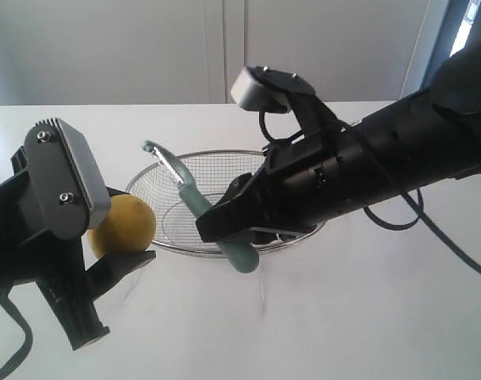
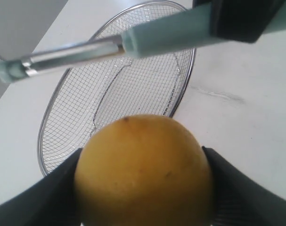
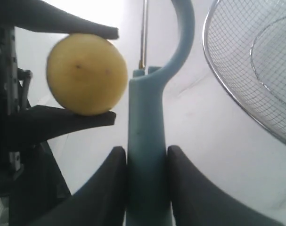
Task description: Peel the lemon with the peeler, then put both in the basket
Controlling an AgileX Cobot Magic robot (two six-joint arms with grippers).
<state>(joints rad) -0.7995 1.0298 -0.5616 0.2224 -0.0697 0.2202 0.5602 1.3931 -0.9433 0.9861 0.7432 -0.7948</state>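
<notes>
Pinching round yellow lemon (image 1: 123, 226): left gripper (image 2: 142, 153) | clamping slim pale-teal metal-bladed peeler (image 1: 196, 202): right gripper (image 3: 146, 155) | blade (image 2: 72, 54) is hovering off lemon; probably needing shallow, light strokes.

The left arm (image 1: 26, 237) comes in from the near left, raised off the bench. The left gripper (image 1: 133, 231) has its fingers (image 3: 72, 120) pressed on opposite sides of the lemon (image 2: 143, 174). The right arm (image 1: 383, 150) slants down from the far right to mid-scene. The right gripper (image 1: 223, 222) pinches the peeler (image 1: 194, 198) by its handle, seemingly level with the left gripper.
</notes>
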